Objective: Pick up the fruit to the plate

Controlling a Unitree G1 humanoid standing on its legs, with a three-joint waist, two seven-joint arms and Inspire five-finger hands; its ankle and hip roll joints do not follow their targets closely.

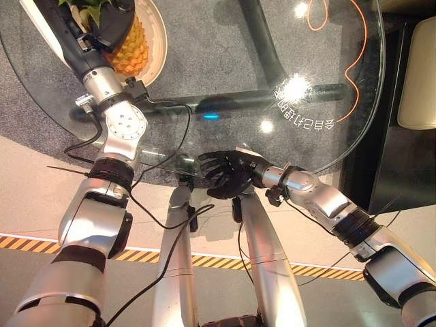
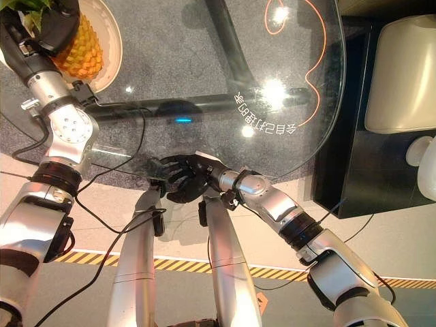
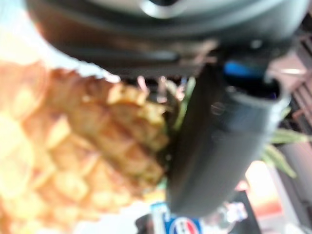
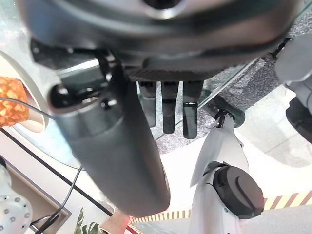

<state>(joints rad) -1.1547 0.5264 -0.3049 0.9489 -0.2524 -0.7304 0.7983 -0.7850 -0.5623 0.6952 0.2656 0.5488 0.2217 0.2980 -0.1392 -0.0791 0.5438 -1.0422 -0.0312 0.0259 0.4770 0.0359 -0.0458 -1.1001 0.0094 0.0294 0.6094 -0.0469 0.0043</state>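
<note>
Our left hand [image 1: 109, 27] is open at the pineapple's leafy end over the plate [image 1: 158, 37], our right hand [image 1: 228, 174] hangs slack at the glass table [image 1: 286, 41] edge, and we judge the fruit heavy, stiff and rough, best gripped round its body.

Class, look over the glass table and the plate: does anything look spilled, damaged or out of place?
Nothing stands out. The pineapple lies on the cream plate on the glass table, with the left hand at its leafy end. The right hand rests open at the table's near edge. No spill or damage shows.
</note>
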